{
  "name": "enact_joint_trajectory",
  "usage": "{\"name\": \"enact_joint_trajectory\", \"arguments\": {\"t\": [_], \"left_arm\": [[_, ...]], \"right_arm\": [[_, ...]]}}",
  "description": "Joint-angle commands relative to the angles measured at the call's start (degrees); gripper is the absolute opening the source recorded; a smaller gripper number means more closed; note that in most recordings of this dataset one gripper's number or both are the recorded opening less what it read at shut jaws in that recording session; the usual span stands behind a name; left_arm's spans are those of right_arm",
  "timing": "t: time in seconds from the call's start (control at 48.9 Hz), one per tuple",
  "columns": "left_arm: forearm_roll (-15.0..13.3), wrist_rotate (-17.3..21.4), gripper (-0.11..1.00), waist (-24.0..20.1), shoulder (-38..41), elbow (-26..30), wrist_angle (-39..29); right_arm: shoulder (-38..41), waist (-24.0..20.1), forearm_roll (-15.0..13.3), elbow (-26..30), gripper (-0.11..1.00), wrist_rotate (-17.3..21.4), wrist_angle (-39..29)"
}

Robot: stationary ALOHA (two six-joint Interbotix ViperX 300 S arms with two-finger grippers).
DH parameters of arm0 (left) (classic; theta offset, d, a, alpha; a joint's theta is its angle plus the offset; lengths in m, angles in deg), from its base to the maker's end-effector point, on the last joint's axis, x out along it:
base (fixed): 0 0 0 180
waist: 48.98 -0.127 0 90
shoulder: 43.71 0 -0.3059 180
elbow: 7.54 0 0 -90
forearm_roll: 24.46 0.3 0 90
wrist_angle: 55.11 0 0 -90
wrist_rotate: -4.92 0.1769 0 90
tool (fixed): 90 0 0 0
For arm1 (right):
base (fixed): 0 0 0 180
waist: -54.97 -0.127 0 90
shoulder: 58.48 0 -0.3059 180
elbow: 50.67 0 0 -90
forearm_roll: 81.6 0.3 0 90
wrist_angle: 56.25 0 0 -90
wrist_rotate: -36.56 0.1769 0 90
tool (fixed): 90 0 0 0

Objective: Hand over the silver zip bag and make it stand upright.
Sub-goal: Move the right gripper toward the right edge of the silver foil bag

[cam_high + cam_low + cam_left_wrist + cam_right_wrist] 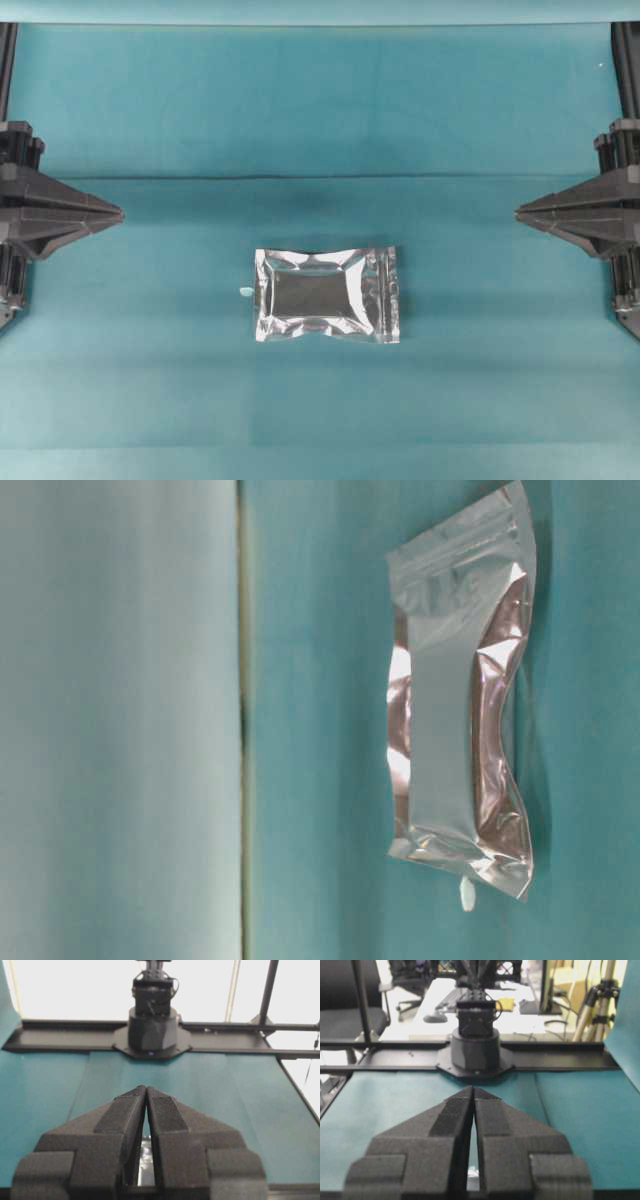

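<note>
Two robot arms parked at the sides of a teal table (pixel 320 110), with a silver zip bag (pixel 327 295) lying flat between them.

The teal cloth covers the whole work surface. The left gripper (pixel 118 213) and right gripper (pixel 520 212) point level toward each other from opposite edges, well apart from the bag; each has its jaws closed tip to tip, holding nothing. The bag lies slightly below centre in the overhead view, long axis left to right, zip strip at its right end. No readable writing shows. A tiny pale scrap (pixel 245 291) sits just beside its left edge.
</note>
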Motion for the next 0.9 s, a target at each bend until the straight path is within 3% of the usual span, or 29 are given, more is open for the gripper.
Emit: {"name": "enact_joint_trajectory", "arguments": {"t": [0.0, 0.143, 0.286, 0.695, 0.798, 0.879], "left_arm": [[0.7, -1.2, 0.14, 1.0, 3.5, 2.3, -0.4], [0.8, -2.3, -0.02, 2.2, 9.8, 4.9, -0.7], [0.8, -2.2, -0.08, 2.9, 15.7, 7.7, -0.7], [0.9, -1.4, -0.08, 3.0, 23.1, 12.0, -7.2], [0.9, -1.4, -0.08, 3.0, 23.0, 11.9, -7.7], [0.9, -1.4, -0.08, 2.9, 22.9, 11.9, -7.8]], "right_arm": [[1.0, -0.6, 0.5, 1.1, 0.15, 0.9, 0.4], [6.6, -0.9, 12.6, 3.3, 0.04, 6.9, -3.3], [13.9, -1.5, 18.9, 4.9, -0.01, 13.8, -7.9], [29.9, 0.3, 22.6, 6.9, 0.06, 35.8, -9.5], [33.1, 0.0, 22.6, 6.7, 0.15, 41.6, -9.5], [35.3, -0.3, 22.6, 6.8, 0.32, 45.0, -9.5]]}}
